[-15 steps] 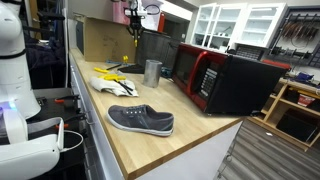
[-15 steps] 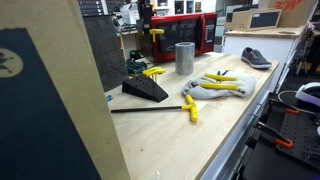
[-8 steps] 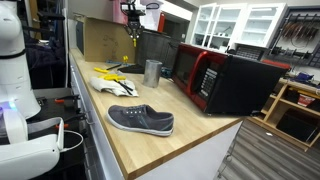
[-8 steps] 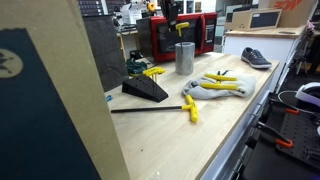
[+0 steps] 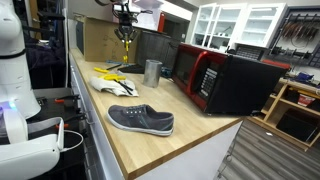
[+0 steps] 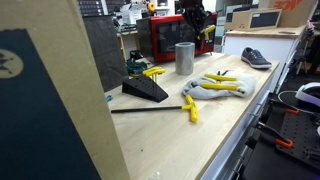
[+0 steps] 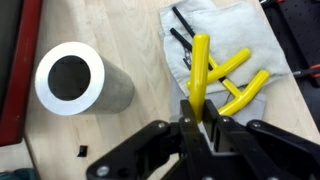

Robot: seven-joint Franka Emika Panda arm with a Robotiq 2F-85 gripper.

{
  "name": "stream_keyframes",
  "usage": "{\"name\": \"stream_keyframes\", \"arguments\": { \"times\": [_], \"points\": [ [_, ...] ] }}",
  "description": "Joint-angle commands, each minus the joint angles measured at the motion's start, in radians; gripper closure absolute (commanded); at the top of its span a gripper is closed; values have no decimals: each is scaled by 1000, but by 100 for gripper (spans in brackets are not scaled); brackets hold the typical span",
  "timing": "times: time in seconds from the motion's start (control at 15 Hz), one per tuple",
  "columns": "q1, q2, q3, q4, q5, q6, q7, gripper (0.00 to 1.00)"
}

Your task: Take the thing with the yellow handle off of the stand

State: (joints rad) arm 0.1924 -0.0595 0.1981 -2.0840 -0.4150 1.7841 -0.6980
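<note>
A slim utensil (image 7: 201, 65) with a smooth, bright yellow, rod-like handle, held in the air by the robot's gripper (image 7: 200, 122). In the wrist view the handle sticks straight out from the black jaws, which are clamped tight on its lower end. That end is hidden between them, so its tip cannot be seen.

In an exterior view the utensil (image 5: 126, 44) hangs from the gripper (image 5: 124, 22) well above the metal cup (image 5: 152, 71). It is too small there to make out more than a yellow streak. In an exterior view the gripper (image 6: 197, 18) is up behind the cup (image 6: 185, 57), in front of a red microwave (image 6: 165, 38), and the utensil is easy to pick out.

Beside the cup (image 7: 72, 85) on the wooden surface (image 7: 130, 30) lies a grey cloth (image 7: 215, 25) carrying other yellow-handled tools (image 7: 238, 80), partly covered by the held handle.
</note>
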Motion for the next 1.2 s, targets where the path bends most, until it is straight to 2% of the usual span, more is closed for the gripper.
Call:
{"name": "stream_keyframes", "arguments": {
  "times": [0.0,0.8,1.13],
  "points": [
    [14,-84,0,-122,-27,14,-120,96],
    [66,-180,-16,-401,18,90,-570,96],
    [78,-194,-17,-473,-1,81,-686,96]
  ]
}}
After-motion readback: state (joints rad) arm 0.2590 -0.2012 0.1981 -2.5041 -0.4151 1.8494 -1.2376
